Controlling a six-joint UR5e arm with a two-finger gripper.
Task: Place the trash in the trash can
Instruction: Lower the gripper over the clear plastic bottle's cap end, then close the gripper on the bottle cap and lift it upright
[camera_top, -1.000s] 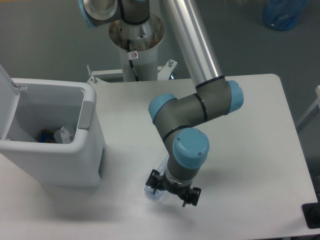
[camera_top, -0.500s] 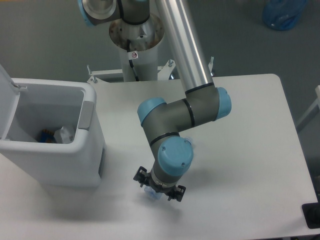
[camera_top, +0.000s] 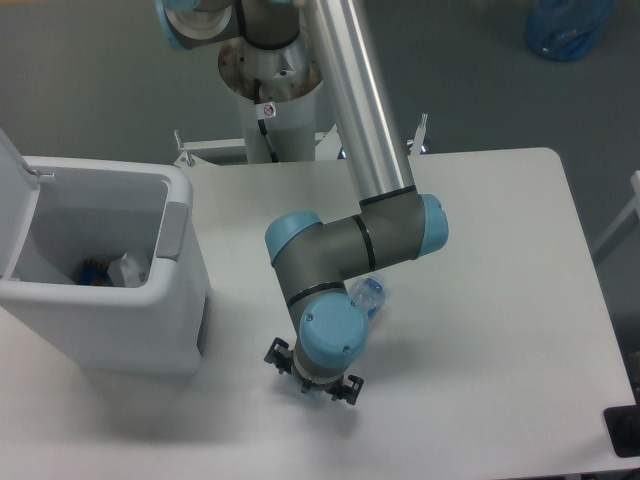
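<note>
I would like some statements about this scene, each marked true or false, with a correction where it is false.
1. The trash can has its lid open. True.
2. The trash can is empty. False: a white wad and a blue-and-orange item lie inside.
3. The bottle is already in the trash can. False: it is by the arm, above the table.
4. The gripper is over the table, right of the can. True.

Clear glossy plastic bottle (camera_top: 368, 295); smooth matt plastic trash can (camera_top: 120, 320); brushed-metal arm tube (camera_top: 355, 90).
</note>
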